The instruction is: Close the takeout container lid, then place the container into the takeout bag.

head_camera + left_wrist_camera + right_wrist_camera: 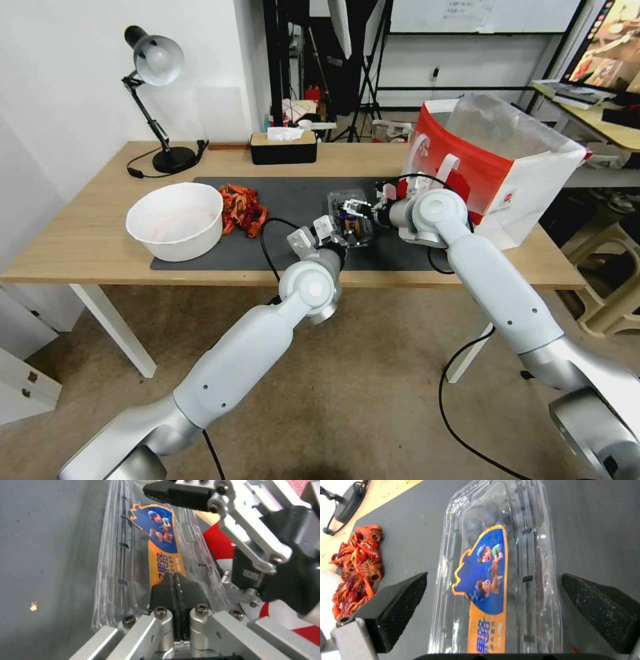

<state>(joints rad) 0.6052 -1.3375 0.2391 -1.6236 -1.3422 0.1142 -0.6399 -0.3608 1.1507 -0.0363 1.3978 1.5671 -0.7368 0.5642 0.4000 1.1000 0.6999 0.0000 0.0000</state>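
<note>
1. The container [349, 215] is clear plastic; its lid [500, 567] carries a blue and orange sticker [486, 590] with cartoon figures and dark blue lettering.
2. The bag [497, 170] is red and white, with white handles and a clear liner.
3. The mat [293, 197] is dark grey, on a light wood table [87, 233].
4. The bowl [175, 220] is white.
5. The crayfish [242, 208] are orange-red.
6. The lamp [155, 100] is black.
7. The right gripper [500, 605] has black cross-hatched pads [400, 600].
8. The left gripper [175, 590] has black tips on silver metal.
9. The tissue box [283, 147] is black with a pale wood lid.
</note>
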